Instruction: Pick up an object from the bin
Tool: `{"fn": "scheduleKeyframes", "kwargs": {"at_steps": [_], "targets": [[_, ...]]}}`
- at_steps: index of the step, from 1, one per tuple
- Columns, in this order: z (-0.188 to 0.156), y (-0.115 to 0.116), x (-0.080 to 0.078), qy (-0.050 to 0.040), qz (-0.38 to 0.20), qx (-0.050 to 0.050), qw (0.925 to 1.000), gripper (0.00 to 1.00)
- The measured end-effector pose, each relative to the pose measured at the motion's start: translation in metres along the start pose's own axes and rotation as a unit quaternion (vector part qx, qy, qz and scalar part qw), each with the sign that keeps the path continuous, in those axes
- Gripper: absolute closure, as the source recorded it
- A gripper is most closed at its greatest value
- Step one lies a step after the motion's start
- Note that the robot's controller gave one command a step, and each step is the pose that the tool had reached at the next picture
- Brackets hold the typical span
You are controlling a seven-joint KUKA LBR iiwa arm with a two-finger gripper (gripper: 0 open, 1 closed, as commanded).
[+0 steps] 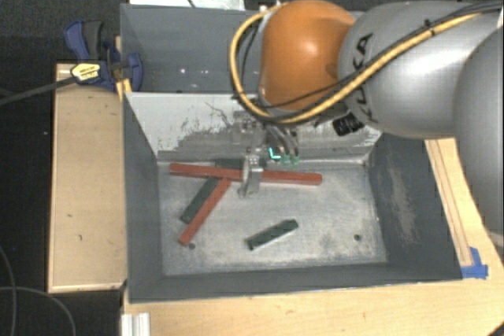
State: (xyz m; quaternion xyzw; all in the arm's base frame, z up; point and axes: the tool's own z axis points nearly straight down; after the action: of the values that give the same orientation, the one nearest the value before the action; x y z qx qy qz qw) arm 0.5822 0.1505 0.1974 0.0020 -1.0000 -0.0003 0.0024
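My claw (252, 174) is down at the long red stick (295, 178), its grip I cannot tell, nothing lifted yet.

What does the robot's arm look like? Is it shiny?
Yes, the arm is fat, round and shiny silver, with dark letters. A big orange cover caps its wrist, yellow cables loop around it, and the small claw is grey metal.

Crossed sticks (197, 169) bin (339, 236) ctr; lone bar (272, 234) in front.
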Motion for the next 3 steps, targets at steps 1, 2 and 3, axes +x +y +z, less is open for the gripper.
{"fn": "scheduleKeyframes", "kwargs": {"at_steps": [1, 2, 3], "targets": [[-0.004, -0.001, -0.002, -0.0039, 0.002, -0.001, 1.0, 0.0], [0.04, 0.003, 0.014, -0.0071, -0.006, -0.001, 1.0, 0.0], [0.098, 0.04, 0.0, -0.0071, 0.03, -0.001, 0.9995, 0.0]]}}
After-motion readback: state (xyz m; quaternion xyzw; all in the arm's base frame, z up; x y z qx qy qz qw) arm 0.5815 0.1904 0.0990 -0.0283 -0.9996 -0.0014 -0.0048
